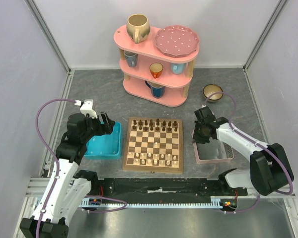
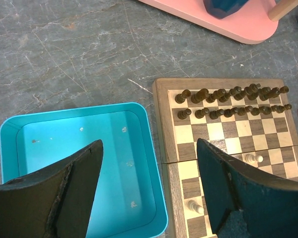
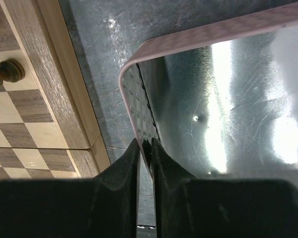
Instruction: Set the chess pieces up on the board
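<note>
The board (image 1: 154, 169) lies between my arms. Pale cream chess pieces (image 1: 154, 158) stand on its near rows and dark brown chessmen (image 1: 154, 124) on its far rows. My left gripper (image 1: 108, 124) is open and empty, hovering over the gap between the turquoise tray (image 2: 64, 144) and the board's left border (image 2: 164, 124). Two cream pieces (image 2: 253, 158) show beside its right finger. My right gripper (image 3: 146, 144) is shut on the left rim of the clear pink-rimmed tray (image 3: 198, 37), right of the board (image 3: 64, 99).
The turquoise tray (image 1: 104, 144) holds nothing, and neither does the clear tray (image 1: 213, 153). A pink three-tier shelf (image 1: 156, 64) with mugs and a plate stands at the back. A small bowl (image 1: 213, 92) sits at the back right.
</note>
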